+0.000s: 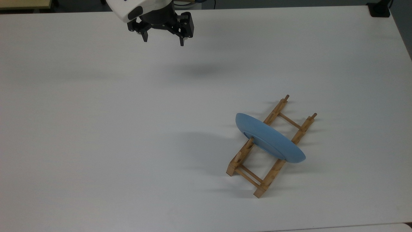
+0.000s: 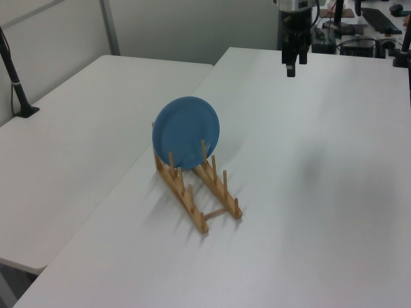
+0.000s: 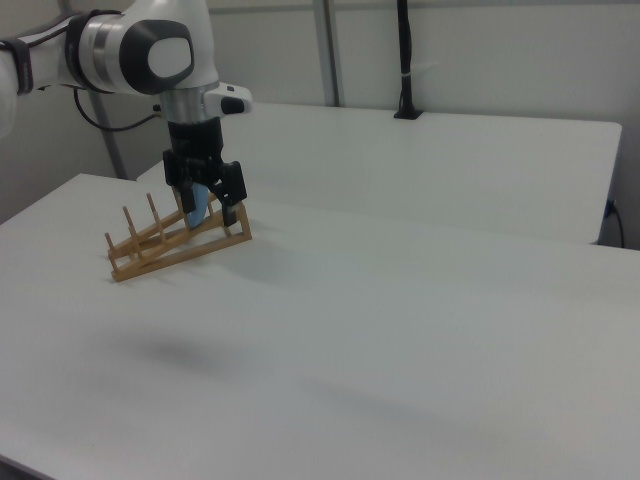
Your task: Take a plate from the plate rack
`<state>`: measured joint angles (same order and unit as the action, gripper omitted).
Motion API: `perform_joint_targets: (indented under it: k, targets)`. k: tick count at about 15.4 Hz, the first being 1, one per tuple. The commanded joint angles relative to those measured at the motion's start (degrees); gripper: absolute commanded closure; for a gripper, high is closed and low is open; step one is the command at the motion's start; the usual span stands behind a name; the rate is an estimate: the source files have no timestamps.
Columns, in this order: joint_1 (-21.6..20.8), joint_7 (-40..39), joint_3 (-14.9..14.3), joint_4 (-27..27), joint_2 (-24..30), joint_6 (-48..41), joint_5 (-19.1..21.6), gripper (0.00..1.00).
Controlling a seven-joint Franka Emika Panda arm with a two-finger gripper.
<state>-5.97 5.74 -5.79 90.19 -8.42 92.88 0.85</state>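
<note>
The light-blue plate [image 1: 269, 138] stands on edge, leaning in the wooden plate rack [image 1: 246, 151] on the white table, at the top view's lower right. In the left view the plate [image 2: 186, 133] faces the camera at the far end of the rack [image 2: 188, 198]. My gripper [image 1: 163, 41] hangs open above the table near the top view's upper edge, far from the plate, with nothing between its fingers. The left view has the gripper [image 2: 290, 67] well behind the rack. In the right view the gripper [image 3: 211, 214] overlaps the rack [image 3: 170, 245] and hides most of the plate [image 3: 198, 204].
A second white table [image 2: 77, 128] adjoins this one, with a black clamped post [image 2: 16, 83] on it. A black block [image 1: 379, 9] sits at the top view's upper right corner. Wide bare tabletop [image 1: 128, 129] lies between gripper and rack.
</note>
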Motion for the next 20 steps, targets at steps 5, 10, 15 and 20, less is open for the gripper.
perform_joint_targets:
  k: [5, 10, 15, 20]
  targets:
    - [-2.02, -0.38, -0.01, -1.59, -0.10, 3.52, -1.20, 0.00]
    - [-8.70, -2.58, -0.10, -2.56, -0.10, 16.26, -4.19, 0.00]
    - [-15.37, -2.15, -0.36, -6.86, -6.41, 30.30, -14.35, 0.11]
    - [-21.09, 14.70, -0.80, -9.05, -12.75, 36.85, -36.32, 0.15]
